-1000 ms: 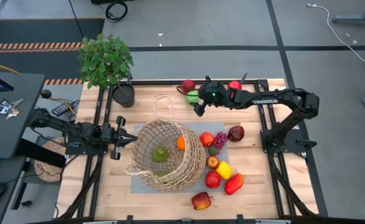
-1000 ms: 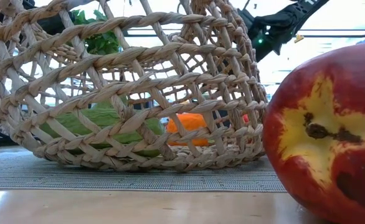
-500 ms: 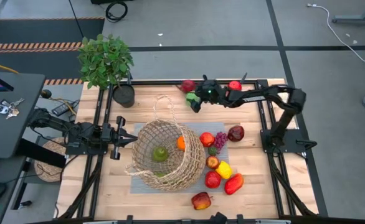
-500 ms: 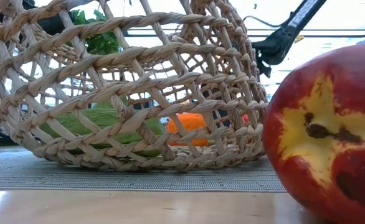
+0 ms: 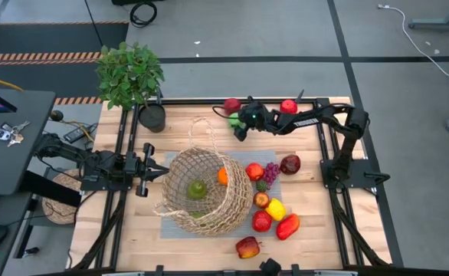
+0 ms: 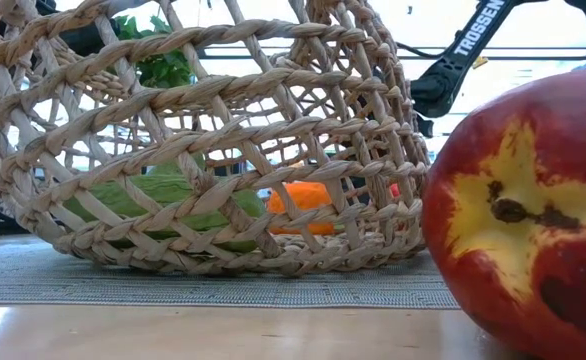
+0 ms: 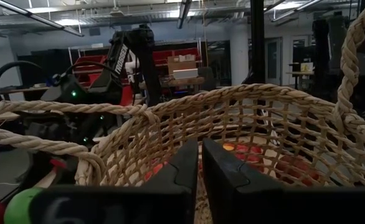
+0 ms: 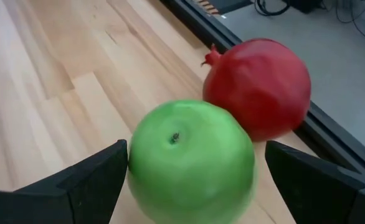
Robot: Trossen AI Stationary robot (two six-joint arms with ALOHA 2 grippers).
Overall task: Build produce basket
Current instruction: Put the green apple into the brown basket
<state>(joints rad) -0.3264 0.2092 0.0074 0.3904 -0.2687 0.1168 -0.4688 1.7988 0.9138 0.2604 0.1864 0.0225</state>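
The tan wicker basket [image 5: 201, 192] stands on a grey mat at the table's middle, with a green fruit [image 5: 198, 188] and an orange [image 5: 222, 175] in it. My right gripper [image 5: 237, 125] is open near the far edge. Its two fingers stand on either side of a green apple [image 8: 192, 162], which rests on the table beside a red pomegranate [image 8: 257, 87]. I cannot tell whether they touch the apple. My left gripper [image 5: 157, 172] is shut and empty, level at the basket's left rim [image 7: 232, 99].
More produce lies right of the basket: red fruits, purple grapes [image 5: 271, 172], a yellow piece [image 5: 275, 208], a dark red fruit [image 5: 290, 163] and a red-yellow one near the front edge [image 6: 523, 220]. Another red fruit [image 5: 288, 106] sits at the far edge. A potted plant [image 5: 132, 77] stands at the far left corner.
My right gripper has gone down and a little left, closing in on the green apple by the pomegranate. The basket and the other produce have stayed where they were.
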